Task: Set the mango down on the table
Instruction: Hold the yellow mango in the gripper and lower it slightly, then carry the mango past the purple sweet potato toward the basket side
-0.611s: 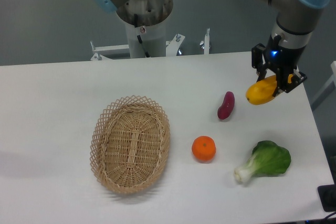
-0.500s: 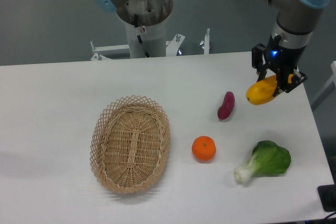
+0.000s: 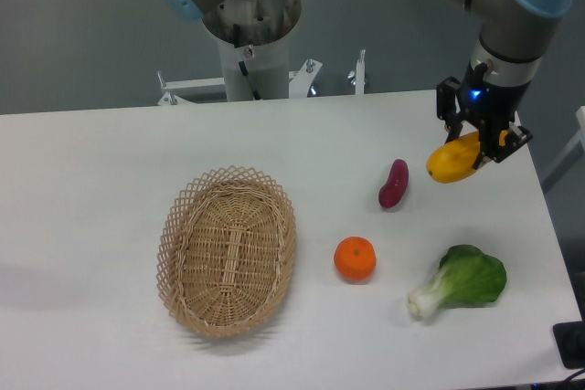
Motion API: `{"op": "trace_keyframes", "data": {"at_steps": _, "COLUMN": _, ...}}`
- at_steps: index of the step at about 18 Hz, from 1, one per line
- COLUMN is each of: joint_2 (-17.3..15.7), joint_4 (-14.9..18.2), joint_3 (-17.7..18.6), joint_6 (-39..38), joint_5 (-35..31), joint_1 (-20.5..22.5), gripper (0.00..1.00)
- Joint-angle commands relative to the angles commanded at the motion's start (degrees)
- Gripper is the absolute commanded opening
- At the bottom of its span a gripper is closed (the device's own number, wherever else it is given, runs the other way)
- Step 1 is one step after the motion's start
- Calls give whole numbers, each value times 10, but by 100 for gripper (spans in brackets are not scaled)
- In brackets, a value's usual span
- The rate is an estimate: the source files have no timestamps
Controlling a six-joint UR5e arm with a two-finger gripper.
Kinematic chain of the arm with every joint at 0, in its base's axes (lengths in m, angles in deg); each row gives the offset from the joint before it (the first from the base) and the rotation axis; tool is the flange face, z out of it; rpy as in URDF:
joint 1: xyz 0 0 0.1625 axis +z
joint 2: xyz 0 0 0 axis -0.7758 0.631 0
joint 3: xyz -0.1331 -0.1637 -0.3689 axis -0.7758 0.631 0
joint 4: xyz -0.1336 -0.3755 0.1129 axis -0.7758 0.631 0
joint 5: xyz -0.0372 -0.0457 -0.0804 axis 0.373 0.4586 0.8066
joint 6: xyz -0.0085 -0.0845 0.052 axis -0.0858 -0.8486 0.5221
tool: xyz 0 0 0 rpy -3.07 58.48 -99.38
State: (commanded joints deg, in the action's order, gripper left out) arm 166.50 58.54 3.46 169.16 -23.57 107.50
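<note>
Gripper (image 3: 480, 139) clamped on the mango (image 3: 452, 161), fingers down, at the far right of the table (image 3: 110, 162). Mango sticks out to the gripper's left, high over the tabletop, not touching it. Purple vegetable (image 3: 394, 184) just left of it. Orange (image 3: 355, 258) and bok choy (image 3: 462, 281) nearer the camera. Basket (image 3: 228, 251) well off to the left.

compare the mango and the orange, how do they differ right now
The mango is oblong and yellow with an orange tinge; the orange is round and deep orange. The mango is gripped at one end by the tool near the table's far right edge, while the orange lies free on the table, nearer the front, between the wicker basket and the leafy green. The mango looks somewhat longer. Both are smooth, whole fruits.
</note>
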Motion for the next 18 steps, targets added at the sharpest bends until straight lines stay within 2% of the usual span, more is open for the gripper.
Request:
{"op": "trace_keyframes", "data": {"at_steps": 4, "joint_2": 3, "joint_4": -4, "joint_3": 2, "joint_6": -4, "joint_5": 2, "joint_1": -4, "gripper": 41}}
{"op": "trace_keyframes", "data": {"at_steps": 7, "joint_2": 2, "joint_4": -35, "joint_3": 23, "joint_6": -10, "joint_5": 4, "joint_1": -7, "gripper": 41}}
{"op": "trace_keyframes", "data": {"at_steps": 15, "joint_2": 7, "joint_4": -168, "joint_3": 95, "joint_6": -71, "joint_5": 4, "joint_1": -35, "gripper": 40}}
{"op": "trace_keyframes", "data": {"at_steps": 18, "joint_2": 4, "joint_4": -207, "joint_3": 150, "joint_6": -76, "joint_5": 4, "joint_1": -39, "gripper": 40}}
